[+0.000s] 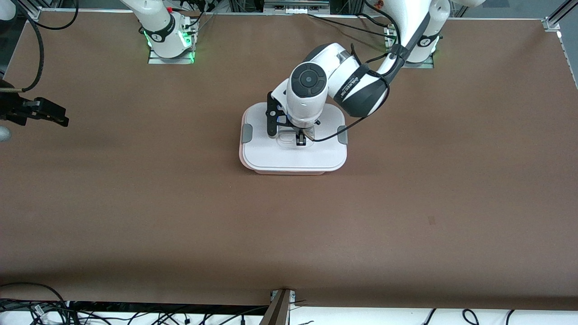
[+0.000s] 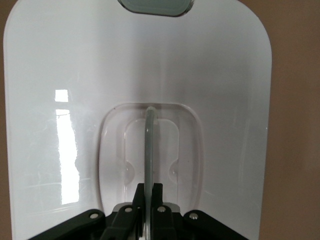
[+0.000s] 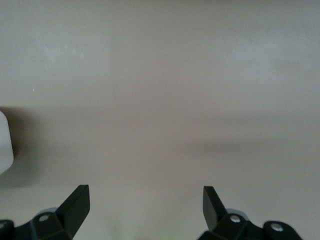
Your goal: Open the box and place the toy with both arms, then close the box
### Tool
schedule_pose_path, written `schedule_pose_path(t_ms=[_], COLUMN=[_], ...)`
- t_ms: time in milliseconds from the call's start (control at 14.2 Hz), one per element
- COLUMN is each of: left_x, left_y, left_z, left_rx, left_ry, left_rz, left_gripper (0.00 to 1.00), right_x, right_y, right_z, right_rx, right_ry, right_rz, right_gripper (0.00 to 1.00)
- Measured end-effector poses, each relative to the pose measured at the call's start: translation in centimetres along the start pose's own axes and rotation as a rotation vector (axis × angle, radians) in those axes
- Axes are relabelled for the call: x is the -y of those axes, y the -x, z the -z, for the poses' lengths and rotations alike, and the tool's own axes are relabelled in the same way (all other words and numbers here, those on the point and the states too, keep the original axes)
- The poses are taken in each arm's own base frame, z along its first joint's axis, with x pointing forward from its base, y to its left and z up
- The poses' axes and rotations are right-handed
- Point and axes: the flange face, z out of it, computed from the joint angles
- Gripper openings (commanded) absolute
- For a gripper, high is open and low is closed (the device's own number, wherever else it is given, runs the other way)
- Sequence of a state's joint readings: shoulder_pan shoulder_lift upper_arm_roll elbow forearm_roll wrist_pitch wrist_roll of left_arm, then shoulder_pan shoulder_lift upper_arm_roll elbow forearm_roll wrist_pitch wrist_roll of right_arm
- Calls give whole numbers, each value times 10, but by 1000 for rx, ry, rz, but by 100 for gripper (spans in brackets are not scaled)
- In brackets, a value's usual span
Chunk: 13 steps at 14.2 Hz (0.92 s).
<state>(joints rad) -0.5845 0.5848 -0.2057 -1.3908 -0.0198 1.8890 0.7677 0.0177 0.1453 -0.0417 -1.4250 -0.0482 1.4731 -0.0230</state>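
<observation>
A: Starting nearest the front camera, what do we have on the brown bench (image 1: pixel 406 203)?

B: We see bare surface first, then the rounded-rectangular translucent pinkish plastic box (image 1: pixel 293 146) about midway along the bench. Its flat white lid (image 1: pixel 289 155) is held just over it, not yet seated, and a grey side clip (image 1: pixel 247 134) sits at each end, the second clip (image 1: pixel 342 135) toward the left arm's end.

A: And the left gripper (image 1: pixel 300 137)?

B: We find it down on the middle of the lid, at the clear recessed handle (image 2: pixel 150 150). In the left wrist view its black fingers (image 2: pixel 159 200) stand close together with the thin upright bar of the handle pinched between them, so we read it as clamped on the handle. The white left arm (image 1: pixel 338 83) reaches in over the box's farther edge from its base at the bench's farther edge.

A: Do we see the toy?

B: We cannot see it in any view; the lid is opaque white from above.

A: And the right gripper (image 1: pixel 43 112)?

B: We see it up in the air over the right arm's end of the bench, well apart from the box, where that arm waits. In the right wrist view its two black fingertips (image 3: pixel 77 202) are spread wide with only bare bench between them.
</observation>
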Motion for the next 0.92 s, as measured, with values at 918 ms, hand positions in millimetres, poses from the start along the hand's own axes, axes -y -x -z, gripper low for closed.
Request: schedule_pose_path(t_ms=[918], left_x=[-4], left_y=[-11], left_z=[-19], left_rx=[3], left_ry=[-3], left_rz=[61], left_gripper=[0], right_x=[-12], right_y=[3], right_z=[-9], right_rx=[40], right_ry=[4], right_rz=[28], right_gripper=[100])
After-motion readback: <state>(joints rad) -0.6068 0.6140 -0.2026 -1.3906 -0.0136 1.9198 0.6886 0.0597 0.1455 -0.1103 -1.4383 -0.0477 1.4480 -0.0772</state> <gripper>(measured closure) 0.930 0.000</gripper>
